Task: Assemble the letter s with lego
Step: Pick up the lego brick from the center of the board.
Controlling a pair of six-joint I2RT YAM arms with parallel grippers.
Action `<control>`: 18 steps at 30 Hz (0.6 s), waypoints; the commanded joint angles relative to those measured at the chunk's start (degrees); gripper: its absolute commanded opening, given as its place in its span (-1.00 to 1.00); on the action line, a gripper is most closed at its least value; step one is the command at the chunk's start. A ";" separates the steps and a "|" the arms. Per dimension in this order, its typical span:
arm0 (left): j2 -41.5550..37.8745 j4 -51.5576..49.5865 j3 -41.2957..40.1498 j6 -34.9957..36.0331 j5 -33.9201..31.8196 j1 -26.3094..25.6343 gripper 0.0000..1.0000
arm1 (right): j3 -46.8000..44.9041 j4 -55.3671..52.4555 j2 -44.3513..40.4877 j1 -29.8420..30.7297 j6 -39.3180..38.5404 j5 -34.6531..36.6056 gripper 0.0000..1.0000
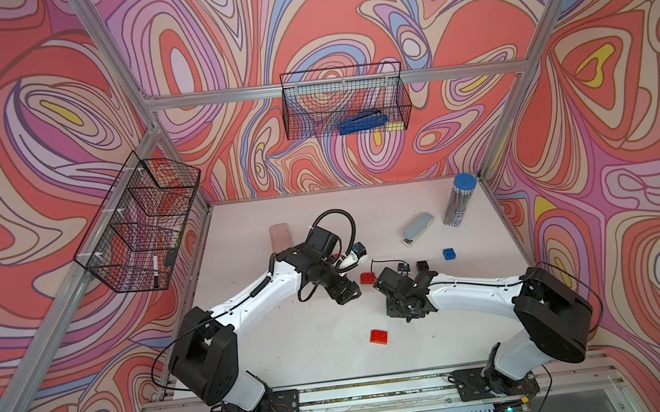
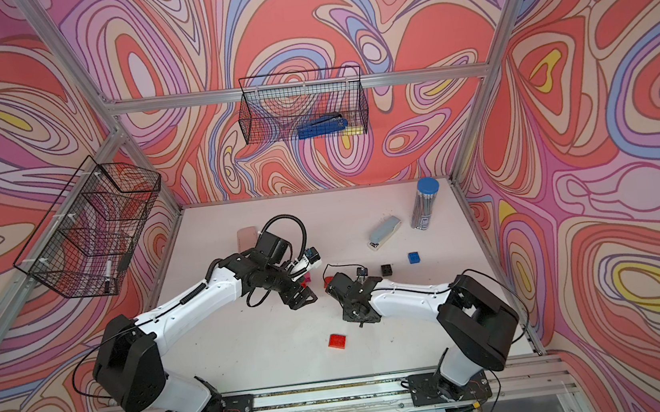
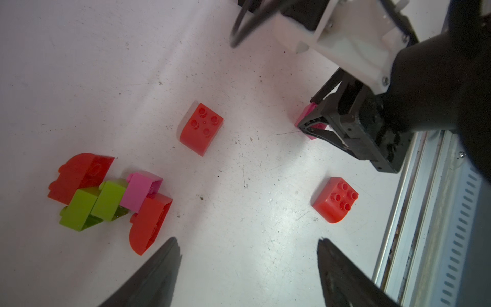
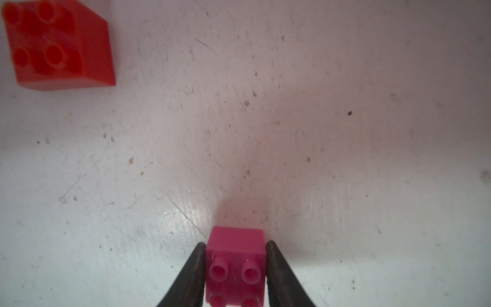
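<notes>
My right gripper (image 4: 236,243) is shut on a small pink lego brick (image 4: 236,265), studs facing the camera, just above the white table. The left wrist view shows that same pink brick (image 3: 305,117) in the right gripper's fingers. My left gripper (image 3: 247,239) is open and holds nothing. Beside its one finger lies a joined cluster (image 3: 106,199) of red, lime green and pink bricks. Two loose red bricks (image 3: 201,127) (image 3: 335,199) lie on the table. In both top views a red brick (image 1: 378,336) (image 2: 337,340) lies in front of the grippers.
A black brick (image 1: 422,266) and a blue brick (image 1: 448,254) lie behind the right arm. Farther back are a pale stapler (image 1: 418,228), a blue-capped tube (image 1: 459,199) and a pink case (image 1: 280,237). Wire baskets (image 1: 344,101) (image 1: 142,222) hang on the walls.
</notes>
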 commanded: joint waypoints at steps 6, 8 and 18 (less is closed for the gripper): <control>-1.59 0.25 -0.62 -1.08 -0.47 0.20 0.65 | 2.55 -3.32 1.32 0.33 0.22 2.23 -0.41; -1.94 0.17 -0.72 -1.10 -0.70 0.19 0.65 | 2.60 -3.49 1.51 0.33 -0.21 1.95 -0.41; -5.24 -0.71 -2.27 -1.62 -2.04 0.24 0.66 | 6.67 0.46 2.88 -2.90 -5.00 -0.03 -0.43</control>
